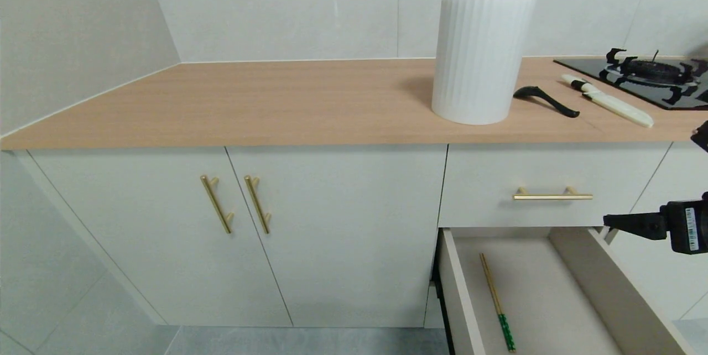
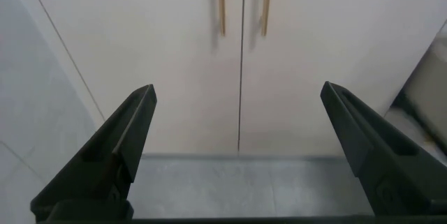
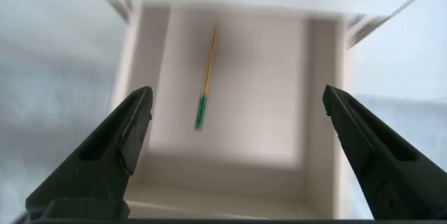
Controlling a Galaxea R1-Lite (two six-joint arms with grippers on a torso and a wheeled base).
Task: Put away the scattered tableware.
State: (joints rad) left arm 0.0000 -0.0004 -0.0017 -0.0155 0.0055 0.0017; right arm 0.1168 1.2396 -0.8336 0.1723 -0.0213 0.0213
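Spread wide, the right claw (image 3: 236, 97) hangs over the open drawer (image 3: 150, 63), with chopsticks (image 3: 205, 77) lying on the drawer floor below it. Higher up, on the tabletop (image 1: 249, 100), a black spoon (image 1: 545, 99) and a knife (image 1: 608, 102) lie beside a white canister (image 1: 480, 59). The left claw (image 2: 237, 90), equally wide, faces closed cupboard doors (image 2: 314, 56).

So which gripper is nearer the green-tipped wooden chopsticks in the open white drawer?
Right. The right gripper is by the open white drawer, pointing at the green-tipped wooden chopsticks; the left gripper faces the white double cabinet doors, away from the drawer.
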